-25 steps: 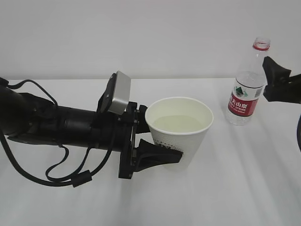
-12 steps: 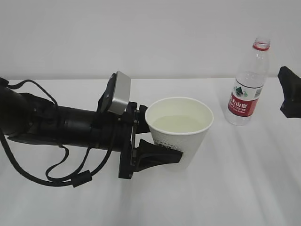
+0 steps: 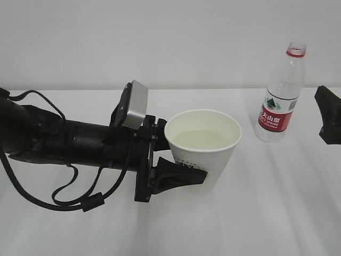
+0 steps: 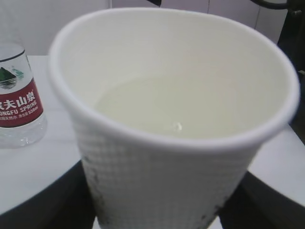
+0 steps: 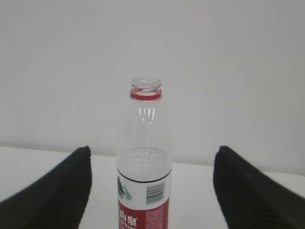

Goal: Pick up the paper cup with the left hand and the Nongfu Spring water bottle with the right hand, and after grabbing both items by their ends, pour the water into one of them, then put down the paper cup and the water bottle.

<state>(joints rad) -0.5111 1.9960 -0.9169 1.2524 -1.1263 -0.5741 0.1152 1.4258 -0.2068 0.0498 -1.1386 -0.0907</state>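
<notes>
The white paper cup (image 3: 205, 160) is held upright above the middle of the table with pale water (image 3: 202, 140) pooled inside. My left gripper (image 3: 194, 172) is shut on its lower half, one black finger (image 3: 181, 178) wrapping the near side. The left wrist view looks into the paper cup (image 4: 167, 176) at the water (image 4: 162, 105). The Nongfu Spring water bottle (image 3: 279, 106) stands uncapped at the back right, nearly empty. My right gripper (image 3: 330, 114) is open at the right edge, apart from it. In the right wrist view the bottle (image 5: 145, 162) stands beyond the spread fingers (image 5: 57, 191).
The white table (image 3: 266, 213) runs back to a plain white wall. My left arm (image 3: 64, 141) lies low across the table's left half with black cables (image 3: 69, 200) looping beneath it. The bottle (image 4: 19, 109) also shows at the left of the left wrist view.
My right gripper has pulled back to the right, away from the bottle, which stays standing. The left arm and the cup have not moved.
</notes>
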